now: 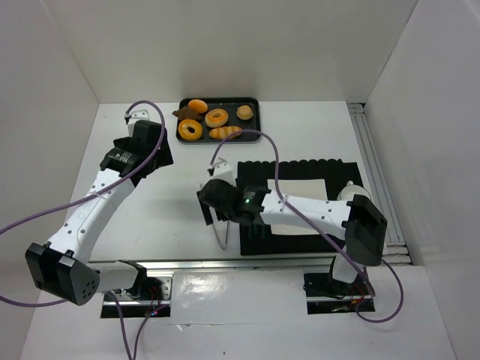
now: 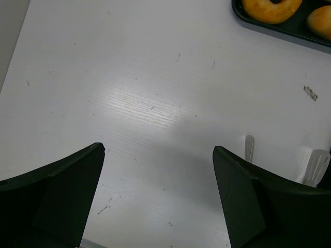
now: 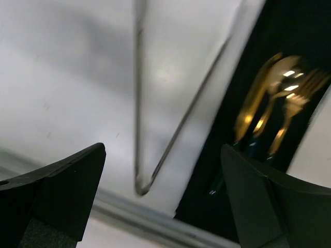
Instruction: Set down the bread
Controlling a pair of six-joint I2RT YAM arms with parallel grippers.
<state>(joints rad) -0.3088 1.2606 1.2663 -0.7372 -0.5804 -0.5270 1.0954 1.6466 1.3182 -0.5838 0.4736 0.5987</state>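
Note:
The bread (image 1: pixel 244 112) is a small plain tan bun lying in the far right part of the black tray (image 1: pixel 256 118) at the back of the table. My left gripper (image 1: pixel 156 152) (image 2: pixel 158 150) is open and empty above bare white table, left of the tray. My right gripper (image 1: pixel 211 204) (image 3: pixel 163 150) is open and empty, hovering over metal tongs (image 1: pixel 221 227) (image 3: pixel 138 103) that lie on the table beside the black mat. Neither gripper touches the bread.
The tray also holds two ring doughnuts (image 1: pixel 217 118) (image 2: pixel 271 8), an orange bun (image 1: pixel 198 106), an oblong golden loaf (image 1: pixel 226 133) and a dark pastry (image 1: pixel 184 112). A black mat (image 1: pixel 345 169) carries a white sheet (image 1: pixel 300 196) and gold cutlery (image 3: pixel 274 98). A white cup (image 1: pixel 346 192) stands at the right.

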